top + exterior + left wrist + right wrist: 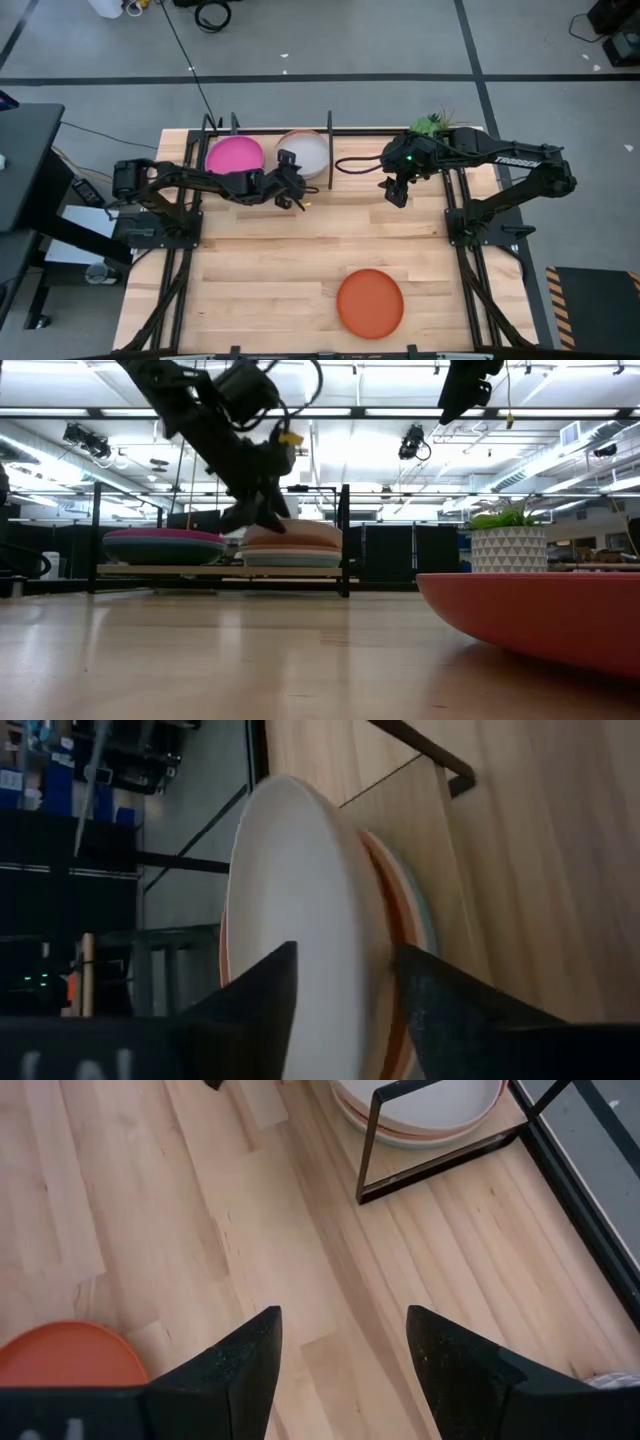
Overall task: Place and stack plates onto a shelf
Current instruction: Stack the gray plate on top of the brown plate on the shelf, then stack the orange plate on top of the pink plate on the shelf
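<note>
The black shelf (328,128) stands at the table's far side. A magenta plate (235,155) tops the stack in its left bay, and a cream-white plate (305,150) tops the stack (290,550) in its right bay. My left gripper (288,182) stands at that cream-white plate's near-left rim (340,950), open, one finger over the plate's face and one beside the peach plates below. An orange plate (370,302) lies flat on the table near its near edge. My right gripper (397,190) hangs open above bare wood right of the shelf. My left gripper has its fingers (265,990) on either side of the cream-white plate's rim (345,1000), slanting down from the near-left. The plate lies on the stack in the right bay. Whether the fingers touch it, I cannot tell.
A small potted green plant (432,124) in a white pot (508,548) stands by the shelf's right end, behind my right arm. The shelf's right end post (345,540) rises beside the right stack. Bare wood lies between the shelf and the orange plate (60,1355).
</note>
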### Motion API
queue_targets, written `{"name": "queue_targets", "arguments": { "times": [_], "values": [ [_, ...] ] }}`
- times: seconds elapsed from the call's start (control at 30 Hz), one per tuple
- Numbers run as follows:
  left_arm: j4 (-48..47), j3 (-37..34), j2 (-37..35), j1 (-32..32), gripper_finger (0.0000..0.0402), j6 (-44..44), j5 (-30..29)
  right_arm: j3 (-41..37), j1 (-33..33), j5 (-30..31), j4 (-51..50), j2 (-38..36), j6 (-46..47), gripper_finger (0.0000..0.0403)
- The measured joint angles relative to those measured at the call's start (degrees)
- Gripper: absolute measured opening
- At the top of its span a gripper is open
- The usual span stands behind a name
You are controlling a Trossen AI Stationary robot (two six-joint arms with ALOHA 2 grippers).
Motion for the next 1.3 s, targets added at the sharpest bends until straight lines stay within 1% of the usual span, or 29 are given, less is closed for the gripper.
{"name": "queue_targets", "arguments": {
  "times": [0.13, 0.2, 0.27, 0.4, 0.43, 0.47, 0.6, 0.77, 0.9, 1.17, 1.3],
  "values": [
    [-4.4, 0.0, -4.5, 0.0, 0.0204, -2.3, 2.2, 0.0, 0.0, 0.0, -0.1, 0.0, 0.1, 0.0222],
    [-6.1, 0.0, -6.9, -0.2, 0.0212, -4.4, 6.1, 0.0, 0.0, 0.0, -0.1, 0.0, 0.2, 0.0222],
    [-7.1, 0.0, -9.3, -0.3, 0.0214, -8.1, 12.5, 0.0, 0.0, 0.0, -0.1, 0.0, 0.2, 0.0222],
    [-5.9, 0.0, -10.8, -0.7, 0.0215, -14.7, 32.5, -0.9, 0.0, 0.0, 1.5, 0.0, 0.2, 0.0222],
    [-5.7, 0.0, -10.2, -1.5, 0.0215, -15.2, 35.6, -1.4, 0.0, 0.0, 2.0, 0.0, 0.1, 0.0222],
    [-5.1, 0.0, -9.3, -2.6, 0.0214, -15.1, 37.1, -2.0, 0.0, 0.0, 2.1, 0.0, 0.1, 0.0222],
    [-3.9, 0.0, -5.0, -8.6, 0.0203, -11.8, 37.0, -4.1, 0.0, 0.0, 2.5, 0.0, 0.1, 0.0222],
    [5.0, 0.0, 1.6, -16.1, 0.0189, -8.8, 33.9, -5.4, 0.0, 0.0, 2.9, 0.0, 0.0, 0.0222],
    [9.8, 0.5, 5.7, -20.4, 0.0181, -5.4, 33.4, -7.8, 0.0, 0.0, 6.2, 0.0, 0.4, 0.0222],
    [10.7, 7.6, 12.0, -24.7, 0.0171, -4.3, 33.4, -13.9, 0.0, 0.0, 13.7, 0.0, 1.0, 0.0222],
    [9.5, 12.4, 16.8, -25.9, 0.0171, -1.3, 33.5, -15.9, 0.2, 0.0, 14.2, 0.0, 3.7, 0.0222]
  ]
}}
